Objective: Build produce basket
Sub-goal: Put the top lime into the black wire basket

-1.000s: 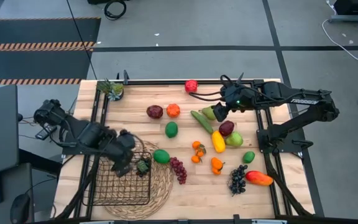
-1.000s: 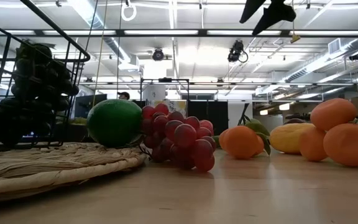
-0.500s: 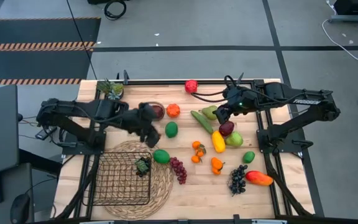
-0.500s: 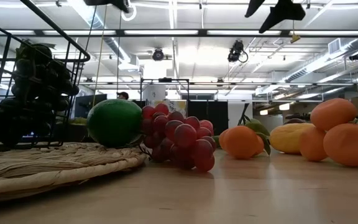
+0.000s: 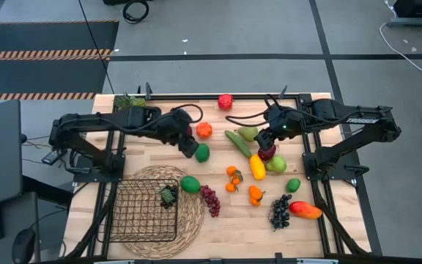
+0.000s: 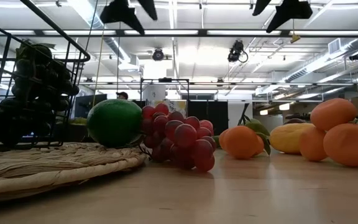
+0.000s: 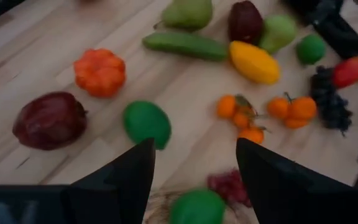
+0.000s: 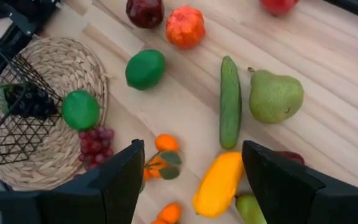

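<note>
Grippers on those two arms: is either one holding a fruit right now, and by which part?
Neither. The left gripper and right gripper both hang open and empty above the produce.

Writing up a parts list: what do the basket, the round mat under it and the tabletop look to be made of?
Basket: thin black wire in an open square grid, probably coated metal. Round mat: pale, matte woven straw or similar fibre, with coiled braided rows. Tabletop: light wood planks with visible grain and seams, probably sealed butcher block.

Wire-mesh basket (image 5: 143, 213), woven straw mat (image 5: 193, 213)
</note>
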Action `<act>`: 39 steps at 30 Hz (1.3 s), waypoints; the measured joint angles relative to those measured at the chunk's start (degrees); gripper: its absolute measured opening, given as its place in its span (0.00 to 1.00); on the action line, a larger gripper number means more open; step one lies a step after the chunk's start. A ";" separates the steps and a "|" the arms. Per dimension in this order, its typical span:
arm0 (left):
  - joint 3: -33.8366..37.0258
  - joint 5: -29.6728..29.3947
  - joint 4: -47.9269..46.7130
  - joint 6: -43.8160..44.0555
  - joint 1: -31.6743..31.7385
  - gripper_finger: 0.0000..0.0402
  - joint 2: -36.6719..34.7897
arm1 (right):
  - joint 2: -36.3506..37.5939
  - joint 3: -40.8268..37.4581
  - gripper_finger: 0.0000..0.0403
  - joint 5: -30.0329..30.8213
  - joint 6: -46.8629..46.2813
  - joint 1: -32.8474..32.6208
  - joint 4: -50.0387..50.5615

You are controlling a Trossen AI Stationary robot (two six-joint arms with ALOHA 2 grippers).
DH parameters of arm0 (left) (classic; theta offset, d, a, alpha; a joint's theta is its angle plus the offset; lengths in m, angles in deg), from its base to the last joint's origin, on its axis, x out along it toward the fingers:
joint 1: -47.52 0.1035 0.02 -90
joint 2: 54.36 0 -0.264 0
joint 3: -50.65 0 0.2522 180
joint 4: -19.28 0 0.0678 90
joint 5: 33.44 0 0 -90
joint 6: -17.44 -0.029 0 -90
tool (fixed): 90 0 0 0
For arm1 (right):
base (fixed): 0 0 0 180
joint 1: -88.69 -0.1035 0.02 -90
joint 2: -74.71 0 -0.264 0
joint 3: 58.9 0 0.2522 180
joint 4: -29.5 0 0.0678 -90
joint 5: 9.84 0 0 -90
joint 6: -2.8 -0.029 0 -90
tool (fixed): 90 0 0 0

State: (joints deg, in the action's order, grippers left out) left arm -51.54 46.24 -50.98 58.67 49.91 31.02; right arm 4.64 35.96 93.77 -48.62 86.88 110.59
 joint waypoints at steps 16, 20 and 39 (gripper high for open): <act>0.05 11.30 -2.67 4.59 3.53 0.62 20.80 | 0.16 0.00 0.68 -0.20 0.60 -0.10 3.06; 0.05 12.64 -0.23 4.64 4.57 0.68 22.11 | 0.89 0.00 0.68 0.32 0.87 -0.54 3.04; 0.00 16.45 7.02 7.25 11.03 0.79 22.88 | 2.41 0.00 0.69 2.23 8.30 -1.55 3.26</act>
State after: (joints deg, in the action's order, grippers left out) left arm -51.54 62.69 -43.96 65.92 60.94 53.90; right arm 7.05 35.96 96.00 -40.32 85.33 113.85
